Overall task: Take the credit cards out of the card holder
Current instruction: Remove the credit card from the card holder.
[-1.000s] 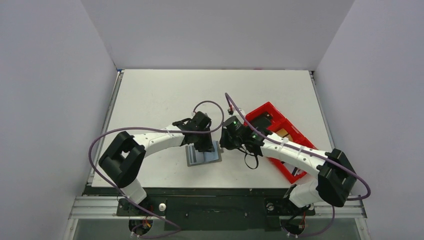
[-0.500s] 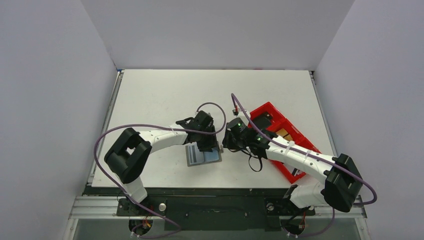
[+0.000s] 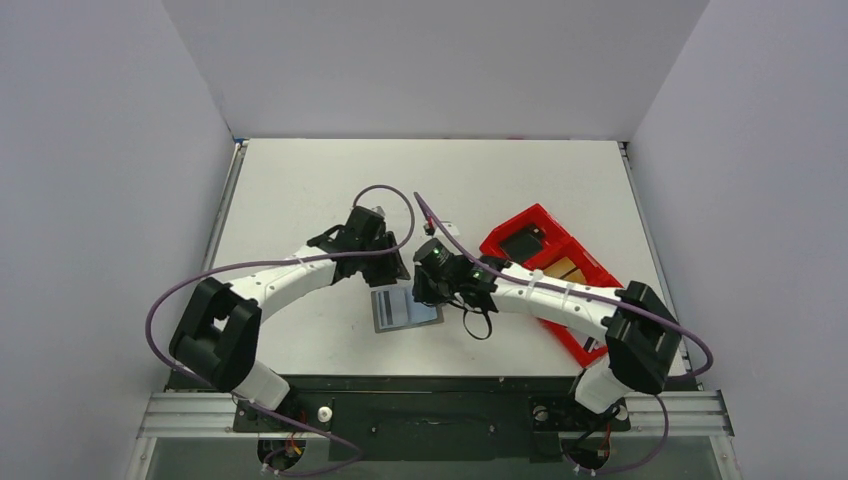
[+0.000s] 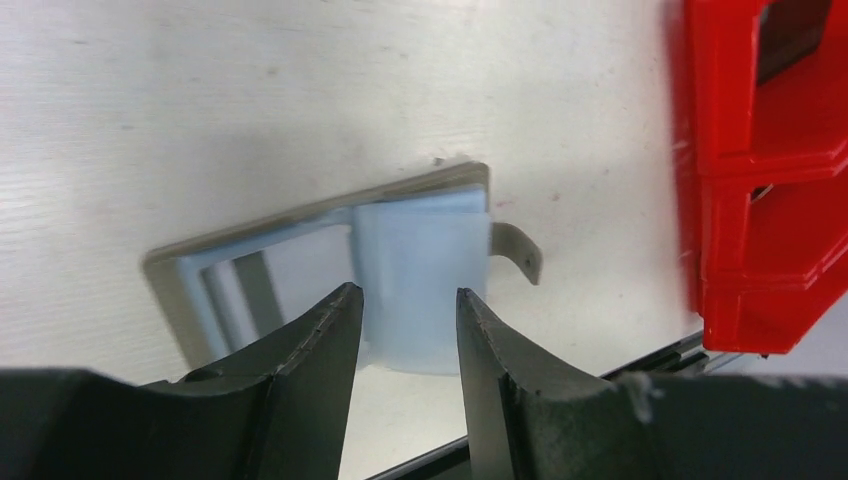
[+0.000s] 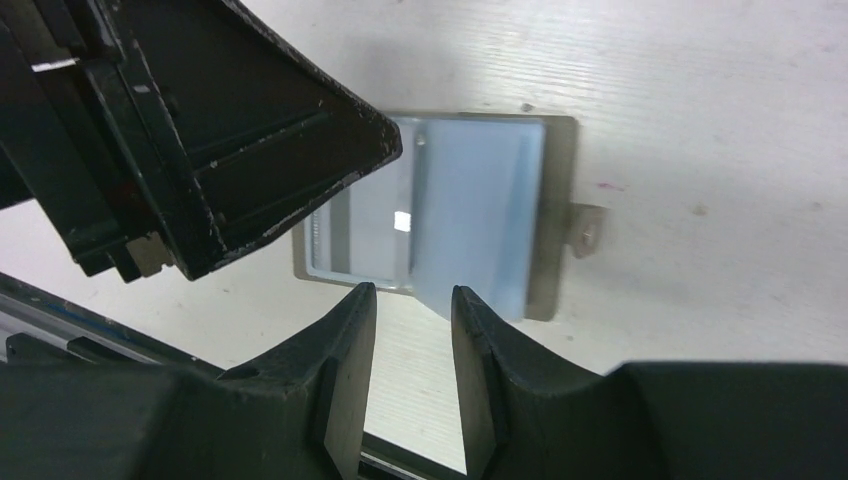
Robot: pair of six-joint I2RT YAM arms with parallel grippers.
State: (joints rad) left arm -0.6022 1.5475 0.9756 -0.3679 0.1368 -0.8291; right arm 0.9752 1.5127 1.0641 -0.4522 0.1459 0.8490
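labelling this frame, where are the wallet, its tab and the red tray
wallet (image 4: 420,260): left wrist view, on its pale blue inner pocket
tab (image 5: 587,231): right wrist view, near its snap
red tray (image 4: 730,230): left wrist view, on its outer wall

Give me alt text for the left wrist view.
The grey card holder lies open on the white table, blue-grey inside up, its tab toward the red tray at right. The left hand hangs over its near edge, fingers apart, holding nothing.

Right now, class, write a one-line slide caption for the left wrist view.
Open left gripper over the unfolded grey bifold card holder on a white table, red plastic tray alongside.
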